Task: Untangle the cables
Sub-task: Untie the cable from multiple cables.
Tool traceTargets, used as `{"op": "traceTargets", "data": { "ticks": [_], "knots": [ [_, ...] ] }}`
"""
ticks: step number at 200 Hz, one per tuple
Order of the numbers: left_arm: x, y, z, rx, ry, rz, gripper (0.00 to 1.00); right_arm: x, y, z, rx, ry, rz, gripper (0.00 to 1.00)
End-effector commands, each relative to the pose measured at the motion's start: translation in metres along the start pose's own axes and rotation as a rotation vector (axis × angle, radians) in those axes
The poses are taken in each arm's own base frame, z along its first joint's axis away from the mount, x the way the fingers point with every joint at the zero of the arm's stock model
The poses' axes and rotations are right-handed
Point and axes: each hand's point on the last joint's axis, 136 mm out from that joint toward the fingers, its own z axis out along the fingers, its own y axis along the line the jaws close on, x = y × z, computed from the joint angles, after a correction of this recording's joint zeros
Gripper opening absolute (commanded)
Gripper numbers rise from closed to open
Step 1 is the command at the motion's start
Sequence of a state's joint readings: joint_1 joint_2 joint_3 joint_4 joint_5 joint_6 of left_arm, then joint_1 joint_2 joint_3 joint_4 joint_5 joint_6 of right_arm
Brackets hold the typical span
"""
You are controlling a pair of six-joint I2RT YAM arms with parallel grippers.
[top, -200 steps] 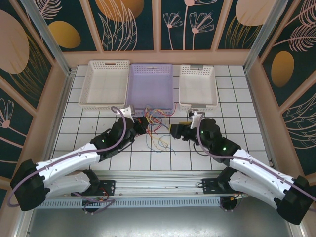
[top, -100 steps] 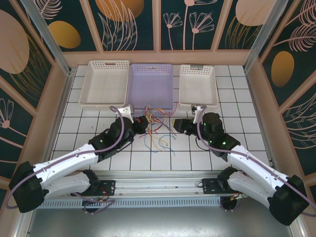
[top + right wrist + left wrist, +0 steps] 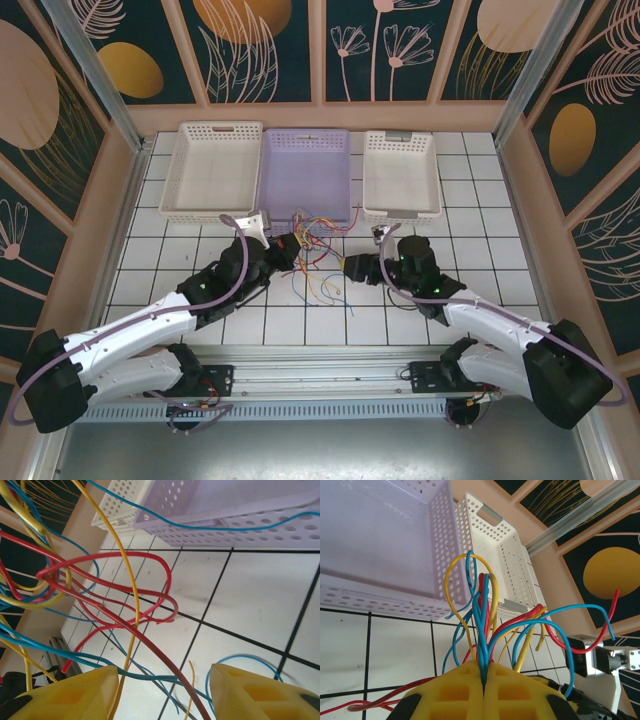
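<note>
The cables [image 3: 315,250] are a tangle of thin red, blue and yellow wires hanging from my left gripper above the white tiles just in front of the lilac basket. My left gripper [image 3: 289,248] holds the tangle's left side; in the left wrist view its yellow pads [image 3: 455,692] are pressed together on a bunch of blue, red and yellow cables [image 3: 482,615] that fan upward. My right gripper [image 3: 352,266] sits at the tangle's right edge, open. In the right wrist view a red cable [image 3: 150,647], a blue one and a yellow one cross the wide gap between its fingers [image 3: 80,692].
Three baskets stand in a row at the back: a white one [image 3: 212,170] on the left, the lilac one [image 3: 305,172] in the middle, another white one [image 3: 401,175] on the right. Wooden walls enclose the tiled table [image 3: 480,260].
The right gripper swung back left and down to the tangle's right edge after lifting slightly. The left gripper shifted a little up while keeping its hold on the bunch.
</note>
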State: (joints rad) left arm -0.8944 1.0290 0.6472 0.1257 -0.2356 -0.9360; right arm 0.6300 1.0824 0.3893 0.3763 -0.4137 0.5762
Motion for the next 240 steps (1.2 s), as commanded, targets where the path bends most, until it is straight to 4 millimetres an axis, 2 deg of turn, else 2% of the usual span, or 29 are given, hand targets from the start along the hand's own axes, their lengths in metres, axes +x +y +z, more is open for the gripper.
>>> {"op": "traceTargets", "data": {
  "ticks": [1,43,65,103,123,149,172,208,240],
  "knots": [
    [-0.012,-0.024,-0.003,0.081,-0.028,-0.008,0.00,-0.011,0.016,0.004,-0.085,-0.041,-0.043,0.51],
    [-0.012,-0.028,-0.004,0.099,-0.023,-0.014,0.00,-0.015,0.015,0.015,-0.094,-0.038,-0.056,0.48],
    [-0.013,-0.028,-0.005,0.102,-0.024,-0.015,0.00,-0.015,0.022,0.019,-0.130,-0.031,-0.065,0.45],
    [-0.013,-0.029,-0.006,0.104,-0.027,-0.017,0.00,-0.001,0.040,0.027,-0.199,0.011,-0.100,0.42],
    [-0.013,-0.028,-0.007,0.104,-0.027,-0.019,0.00,0.006,0.045,0.029,-0.220,0.030,-0.111,0.32],
    [-0.014,-0.028,-0.007,0.102,-0.028,-0.015,0.00,0.009,0.037,0.030,-0.177,0.030,-0.106,0.25],
    [-0.015,-0.027,-0.008,0.096,-0.032,-0.011,0.00,0.009,0.030,0.027,-0.137,0.027,-0.113,0.13],
    [-0.017,-0.021,-0.013,0.070,-0.045,0.005,0.00,0.010,0.020,0.015,-0.071,0.002,-0.127,0.00],
    [-0.019,-0.014,-0.019,0.041,-0.053,0.020,0.00,0.008,-0.003,-0.003,0.062,-0.042,-0.110,0.00]
  ]
}}
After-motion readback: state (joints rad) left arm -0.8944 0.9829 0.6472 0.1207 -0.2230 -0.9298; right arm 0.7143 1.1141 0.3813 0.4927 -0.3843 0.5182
